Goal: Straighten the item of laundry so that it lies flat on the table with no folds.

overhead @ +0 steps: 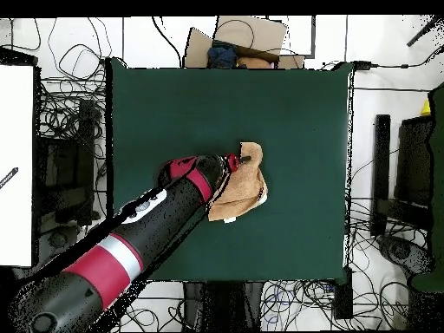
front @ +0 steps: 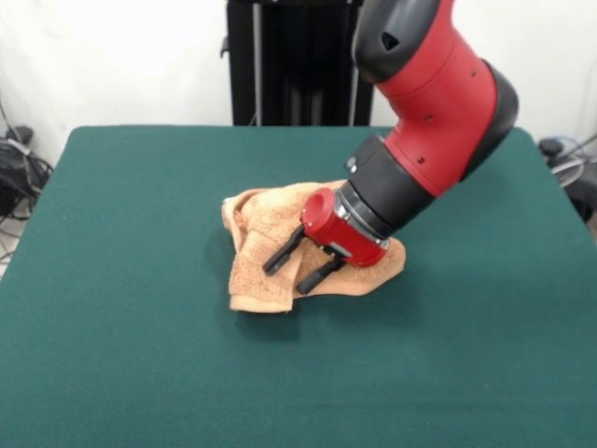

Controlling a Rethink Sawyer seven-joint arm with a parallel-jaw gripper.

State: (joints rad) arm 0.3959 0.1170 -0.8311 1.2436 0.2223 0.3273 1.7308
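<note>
Though I look for writing, I find none that can be read: the towel (front: 270, 247) shows no legible label, only a small white tag (overhead: 228, 219) at its edge in the overhead view, too small to read, and my own casing carries no lettering I can make out. My arm (front: 434, 103) comes down at a slant across the table (front: 121, 308), its red and black wrist tilted so that my claw (front: 297, 263) points down and sideways onto the cloth. My two black fingers (front: 284, 250) stand apart, open, their tips resting at or just above the towel's surface; I cannot tell whether they press into it, and nothing is pinched between them. The towel lies near the middle of the green table, bunched and folded over itself in a crumpled heap, with a thick rolled fold along one side and a flatter flap reaching out under my wrist. In the overhead view my arm covers part of the cloth, so its full outline is hidden. Around the table lie tangled cables (overhead: 69, 104) on the floor, a dark stand (front: 294, 61) behind the table's far edge, and a cardboard box (overhead: 238, 35) beyond one side.
</note>
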